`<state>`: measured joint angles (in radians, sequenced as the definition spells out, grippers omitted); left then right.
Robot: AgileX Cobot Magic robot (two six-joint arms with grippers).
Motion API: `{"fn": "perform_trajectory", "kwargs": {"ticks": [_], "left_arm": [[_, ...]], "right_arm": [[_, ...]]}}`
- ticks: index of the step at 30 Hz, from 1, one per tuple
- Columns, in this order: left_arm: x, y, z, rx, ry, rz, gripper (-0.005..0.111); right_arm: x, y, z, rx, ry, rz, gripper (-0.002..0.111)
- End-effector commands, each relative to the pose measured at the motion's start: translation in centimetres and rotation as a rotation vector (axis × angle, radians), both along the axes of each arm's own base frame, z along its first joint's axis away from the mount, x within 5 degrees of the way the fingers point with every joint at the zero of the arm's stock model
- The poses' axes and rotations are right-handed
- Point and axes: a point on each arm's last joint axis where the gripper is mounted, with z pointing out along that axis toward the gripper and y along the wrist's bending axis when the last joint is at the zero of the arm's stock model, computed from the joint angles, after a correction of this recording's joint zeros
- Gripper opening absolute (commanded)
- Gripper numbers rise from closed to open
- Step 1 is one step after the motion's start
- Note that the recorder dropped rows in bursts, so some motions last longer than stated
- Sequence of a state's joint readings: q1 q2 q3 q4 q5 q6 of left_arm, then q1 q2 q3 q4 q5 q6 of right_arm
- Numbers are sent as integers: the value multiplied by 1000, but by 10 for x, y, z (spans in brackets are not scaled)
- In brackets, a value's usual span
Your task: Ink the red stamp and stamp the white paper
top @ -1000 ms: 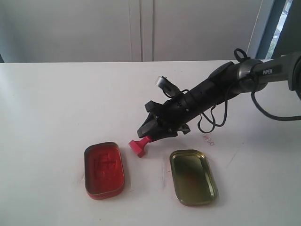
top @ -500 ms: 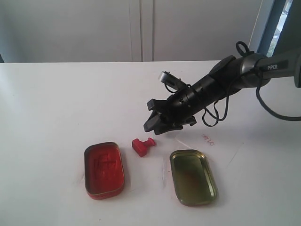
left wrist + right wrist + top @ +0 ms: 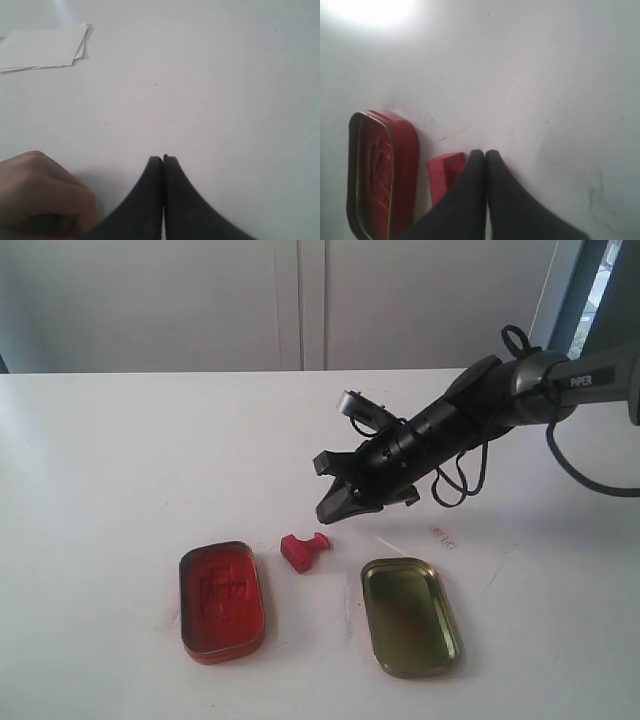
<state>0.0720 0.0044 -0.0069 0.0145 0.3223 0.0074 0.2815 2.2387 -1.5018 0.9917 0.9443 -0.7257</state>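
Red stamp [image 3: 303, 551] lies tipped over on the white table [image 3: 120, 460], nearer its front edge than its back. It sits between the open red ink tin [image 3: 222, 602] and the gold lid [image 3: 411, 615] and touches neither. Its knob points up toward the right gripper [image 3: 335, 512].

We see the right arm [image 3: 470, 410] reach in from the table's right edge and slope down toward the middle. Its gripper hangs just above and beside the knob, apart from it. The 2 jaws are pressed together with nothing between them. In the right wrist view the stamp's block shows just beside the closed tips, with the tin on its far side.

We make out the white paper [image 3: 470, 545] only faintly. It lies under the arm, toward the right edge, and bears a small red print [image 3: 443, 536]. The lid lies just in front of it.

The left gripper [image 3: 163, 159] also has its 2 jaws pressed together on nothing, over bare table. A person's hand [image 3: 40, 197] rests just beside it, and a stack of white sheets [image 3: 42, 47] lies well apart.
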Motion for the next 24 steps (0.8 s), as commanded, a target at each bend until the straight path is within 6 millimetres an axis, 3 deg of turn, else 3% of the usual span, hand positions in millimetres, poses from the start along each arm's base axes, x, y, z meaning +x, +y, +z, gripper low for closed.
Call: {"fn": "perform_trajectory", "kwargs": {"ticks": [1,14,18,24], "left_arm": [[-1,0,-3,-2,12,-8,0],[-1,0,-3,-2,12,-8,0],[-1,0,-3,-2,12,-8,0],[-1,0,-3,-2,12,-8,0]], "right_arm": [[0,-5,20,-38,-50,2,0],[-9,-31,63,-323,-38,-137,0],[-12,-48,64,-508,5,-220,0],[-14,-53,63,-555,26,-240,0]]}}
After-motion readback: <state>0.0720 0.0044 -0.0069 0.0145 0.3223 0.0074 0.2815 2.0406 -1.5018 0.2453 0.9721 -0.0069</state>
